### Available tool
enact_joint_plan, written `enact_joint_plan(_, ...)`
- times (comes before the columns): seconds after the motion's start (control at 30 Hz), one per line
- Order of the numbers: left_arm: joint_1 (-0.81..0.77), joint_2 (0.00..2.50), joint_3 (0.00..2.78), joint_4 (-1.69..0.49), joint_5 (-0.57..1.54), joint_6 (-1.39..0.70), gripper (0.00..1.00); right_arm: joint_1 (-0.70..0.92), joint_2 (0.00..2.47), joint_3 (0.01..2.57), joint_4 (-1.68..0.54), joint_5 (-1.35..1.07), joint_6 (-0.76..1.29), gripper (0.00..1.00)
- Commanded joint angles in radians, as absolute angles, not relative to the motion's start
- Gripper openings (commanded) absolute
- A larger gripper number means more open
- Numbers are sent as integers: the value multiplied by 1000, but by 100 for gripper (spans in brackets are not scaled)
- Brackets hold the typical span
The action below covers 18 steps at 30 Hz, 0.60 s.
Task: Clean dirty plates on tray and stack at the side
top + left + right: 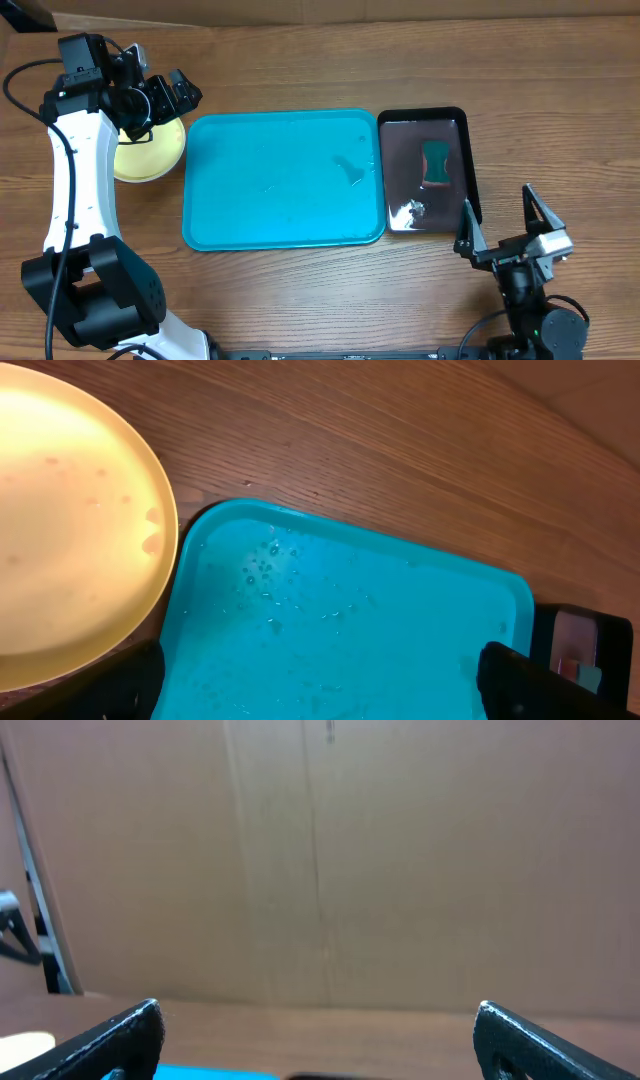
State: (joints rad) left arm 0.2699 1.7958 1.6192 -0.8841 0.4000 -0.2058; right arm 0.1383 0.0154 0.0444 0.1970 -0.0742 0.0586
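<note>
The turquoise tray [283,180] lies mid-table, wet, with no plate on it; droplets dot its floor in the left wrist view [340,620]. A yellow-green plate [150,156] sits on the table just left of the tray, seen large in the left wrist view [70,530]; whether others lie under it I cannot tell. My left gripper [172,96] hovers open over the plate's far right edge, nothing between its fingers [110,690]. My right gripper [503,222] stands open and empty near the front right, pointing at the back wall [318,1020].
A smaller glossy black tray [428,170] lies against the turquoise tray's right side, holding a green sponge [437,163] and showing a patch of white glare [410,210]. A cardboard wall [320,850] stands behind the table.
</note>
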Motion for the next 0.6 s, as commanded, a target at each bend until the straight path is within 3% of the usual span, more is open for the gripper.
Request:
enact_joint_plan(0.0,267,1798,1625,-883,403,-187,100,135,3,6,198,-81,56,100)
enact_joint_plan(0.3,267,1798,1625,-883,403,-187,100,135,3,7,-80,-134,43,100)
enact_joint_plan(0.57,267,1798,1625,-883,403,-187,100,135,3,7,-70,-150,-112,100)
